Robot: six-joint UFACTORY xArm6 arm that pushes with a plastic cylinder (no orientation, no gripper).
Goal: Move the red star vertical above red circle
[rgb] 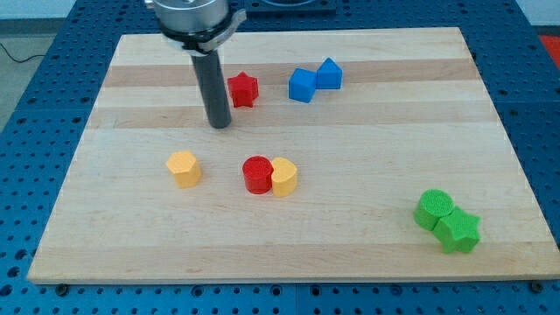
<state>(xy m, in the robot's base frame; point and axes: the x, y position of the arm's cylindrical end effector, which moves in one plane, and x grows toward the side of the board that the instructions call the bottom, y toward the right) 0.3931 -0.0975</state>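
Note:
The red star [243, 89] lies on the wooden board [350, 236] toward the view's top, left of centre. The red circle [257, 174] stands near the board's middle, below the star and slightly right of it, touching a yellow block [284, 177] on its right. My tip [220, 125] rests on the board just left of and a little below the red star, with a small gap between them. The rod rises to the arm's head at the view's top.
Two blue blocks [303, 85] [329, 73] touch each other right of the star. A yellow hexagon block [184, 168] lies left of the red circle. A green circle [434, 208] and green star [458, 231] touch at the lower right.

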